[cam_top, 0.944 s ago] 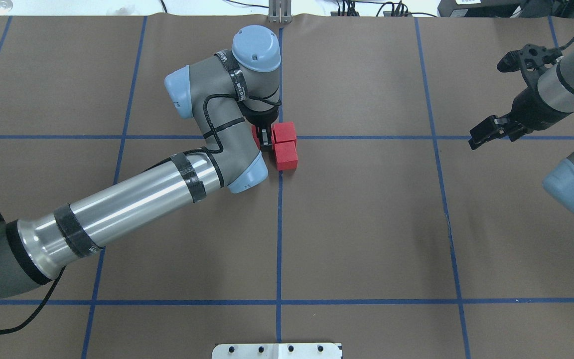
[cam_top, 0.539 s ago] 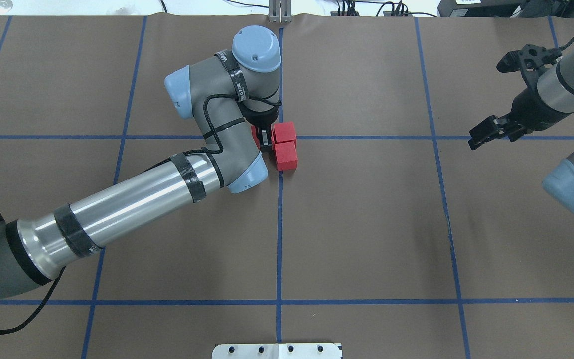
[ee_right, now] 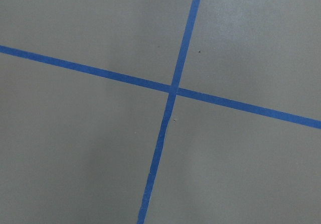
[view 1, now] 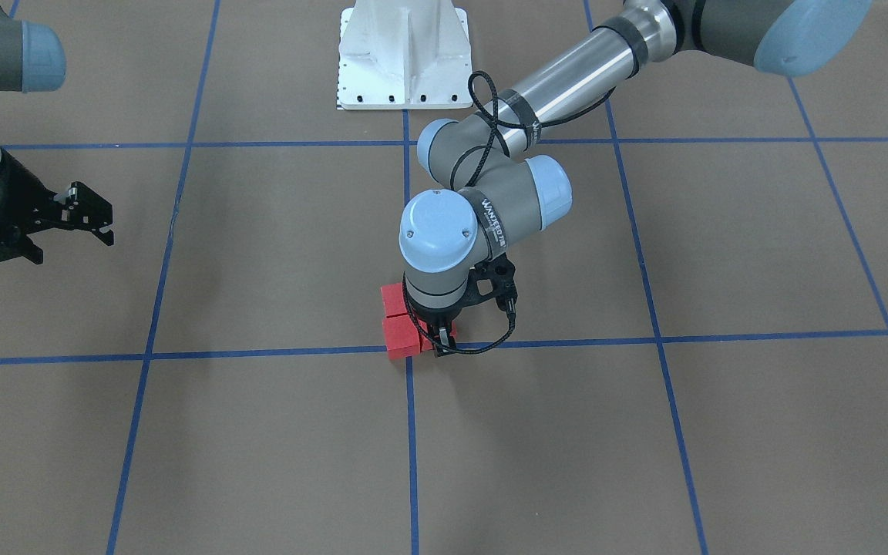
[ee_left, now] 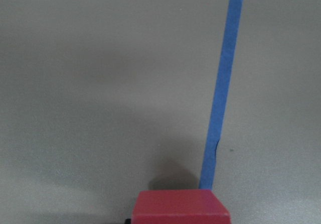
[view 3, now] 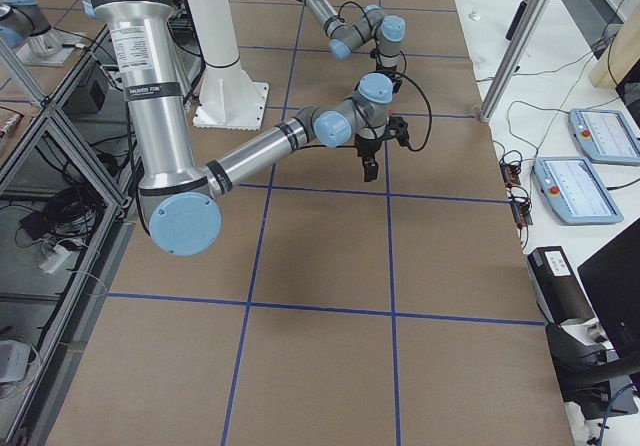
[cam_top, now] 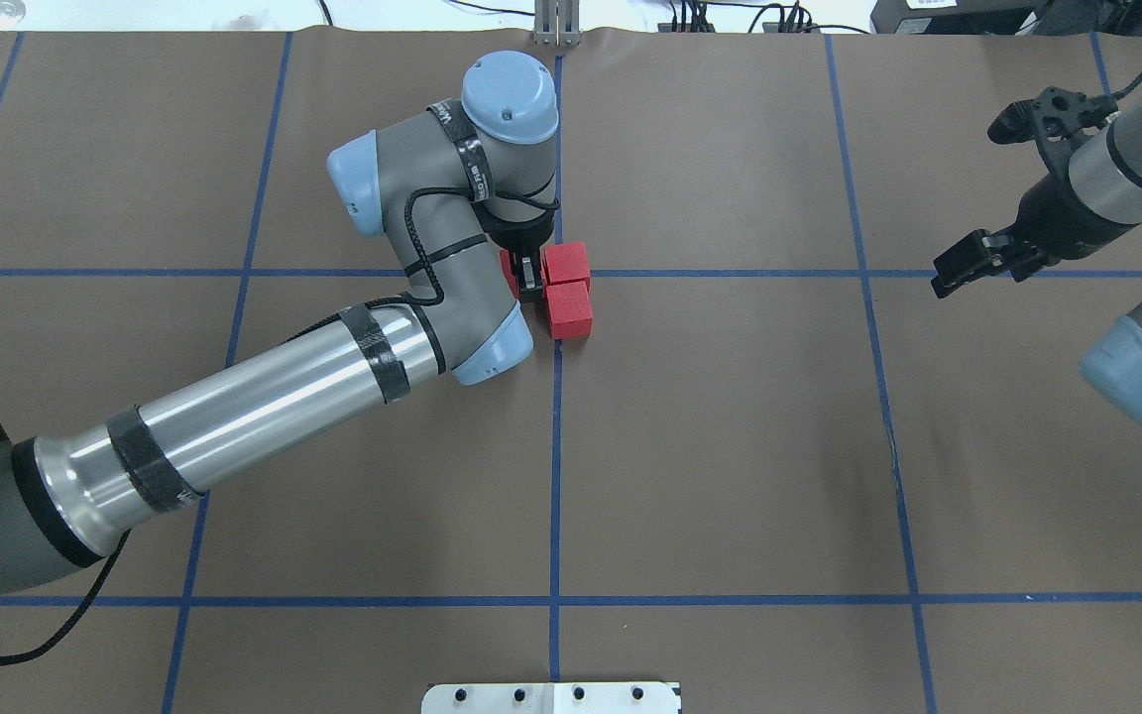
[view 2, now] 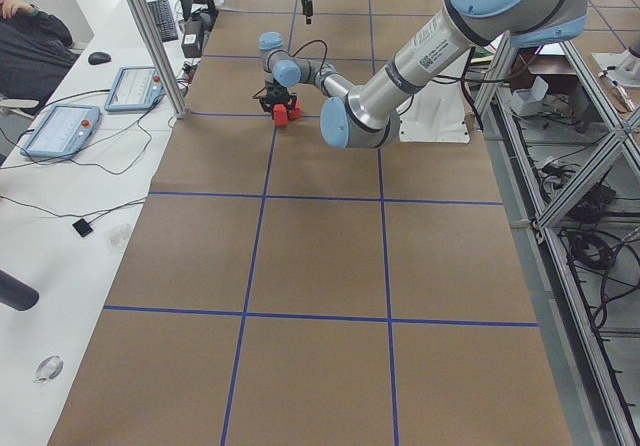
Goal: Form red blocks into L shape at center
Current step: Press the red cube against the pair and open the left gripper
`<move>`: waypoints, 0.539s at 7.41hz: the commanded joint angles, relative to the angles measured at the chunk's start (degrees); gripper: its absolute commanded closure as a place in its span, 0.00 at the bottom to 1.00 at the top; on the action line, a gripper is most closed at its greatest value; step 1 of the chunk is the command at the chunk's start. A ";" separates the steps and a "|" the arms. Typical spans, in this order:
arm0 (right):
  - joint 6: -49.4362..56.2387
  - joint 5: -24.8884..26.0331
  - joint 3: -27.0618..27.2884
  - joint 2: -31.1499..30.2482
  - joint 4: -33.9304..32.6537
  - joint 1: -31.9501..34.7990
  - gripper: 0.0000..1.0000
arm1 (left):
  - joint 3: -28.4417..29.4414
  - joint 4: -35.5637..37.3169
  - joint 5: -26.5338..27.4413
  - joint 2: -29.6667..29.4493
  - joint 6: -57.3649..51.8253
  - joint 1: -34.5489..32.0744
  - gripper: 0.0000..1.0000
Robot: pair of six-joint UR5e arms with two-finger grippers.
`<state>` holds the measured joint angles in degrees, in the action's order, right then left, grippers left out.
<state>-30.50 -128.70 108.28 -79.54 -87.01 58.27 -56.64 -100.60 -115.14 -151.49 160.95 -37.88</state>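
At the centre crossing, which is covered by blocks and a finger, there are three red cubes. Clock directions are read in the overhead view, with 12 away from the robot. Block A [cam_top: 567, 263] sits just at 1 o'clock of the crossing, over the cross tape. Block B [cam_top: 569, 309] touches it at 5 o'clock. Block C [ee_left: 180, 206] is at 9 o'clock, mostly under the left wrist. Left gripper [cam_top: 519, 278] stands upright over C. One finger shows on C's near side; the other is hidden. The wrist view has C low and centred with a dark finger edge against its side, so I read the gripper as pinching C. Right gripper [cam_top: 972, 203] hangs spread and empty at 3 o'clock, well apart. Judgement: the L is nearly formed, with C and A side by side. Handling: the cubes look light, rigid and matte, so grippy and not fragile. Being light, a brushed neighbour will slide. Best hold is across two opposite flat faces at mid-height, fingers square to them, using the faces not meant to meet another block.
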 commanded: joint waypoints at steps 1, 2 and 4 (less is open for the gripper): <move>0.00 0.03 0.00 0.00 0.00 0.00 0.01 | -0.05 -0.12 0.00 -0.12 -0.02 0.00 0.41; 0.00 0.03 0.00 0.00 0.00 0.00 0.01 | -0.05 -0.12 0.00 -0.21 -0.02 0.00 0.39; 0.00 0.03 0.09 0.00 0.00 0.00 0.01 | -0.05 -0.47 0.00 -0.21 -0.11 0.09 0.00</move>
<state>-30.50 -128.67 108.34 -79.54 -87.01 58.27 -56.69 -100.88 -115.14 -151.68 160.88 -37.82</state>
